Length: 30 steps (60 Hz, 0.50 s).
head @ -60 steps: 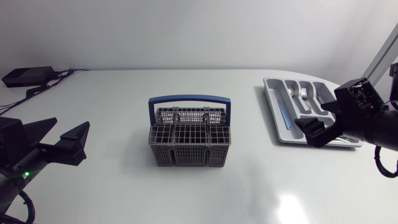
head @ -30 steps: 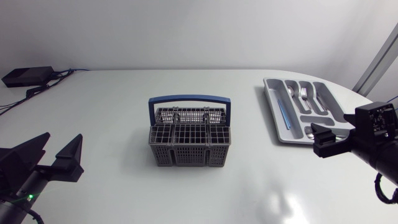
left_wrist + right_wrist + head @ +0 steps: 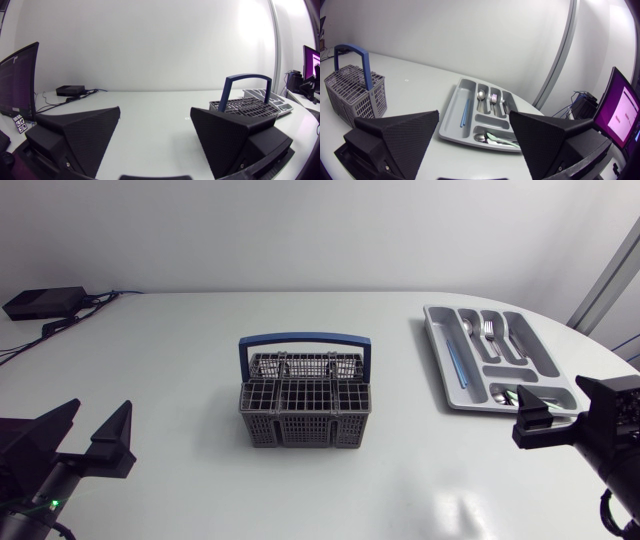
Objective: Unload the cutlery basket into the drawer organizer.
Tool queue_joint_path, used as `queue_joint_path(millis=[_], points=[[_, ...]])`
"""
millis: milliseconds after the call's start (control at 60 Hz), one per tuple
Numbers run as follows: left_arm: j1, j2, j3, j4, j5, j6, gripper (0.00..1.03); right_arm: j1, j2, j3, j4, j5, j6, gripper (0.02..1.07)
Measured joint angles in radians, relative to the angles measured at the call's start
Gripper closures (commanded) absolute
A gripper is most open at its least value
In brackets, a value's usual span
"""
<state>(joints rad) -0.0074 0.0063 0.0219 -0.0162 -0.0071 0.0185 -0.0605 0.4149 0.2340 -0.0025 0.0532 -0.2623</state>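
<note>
The right claw (image 3: 474,117) has been drawn back off the drawer organizer (image 3: 440,370) toward the edge of the bench (image 3: 180,350), and the left claw (image 3: 155,112) has been retracted likewise. Both are held wide open and empty. The cutlery basket (image 3: 305,412) stands mid-bench, apparently emptied. Cutlery (image 3: 487,332) lies in the organizer, so the unloading is judged finished.
</note>
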Motion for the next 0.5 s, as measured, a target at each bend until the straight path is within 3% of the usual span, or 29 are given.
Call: queue_joint_path(millis=[500], points=[[0.0,0.0,0.0,0.0,0.0,0.0,0.05,0.039,-0.294,-0.153,0.0,-0.033,0.166,0.06]])
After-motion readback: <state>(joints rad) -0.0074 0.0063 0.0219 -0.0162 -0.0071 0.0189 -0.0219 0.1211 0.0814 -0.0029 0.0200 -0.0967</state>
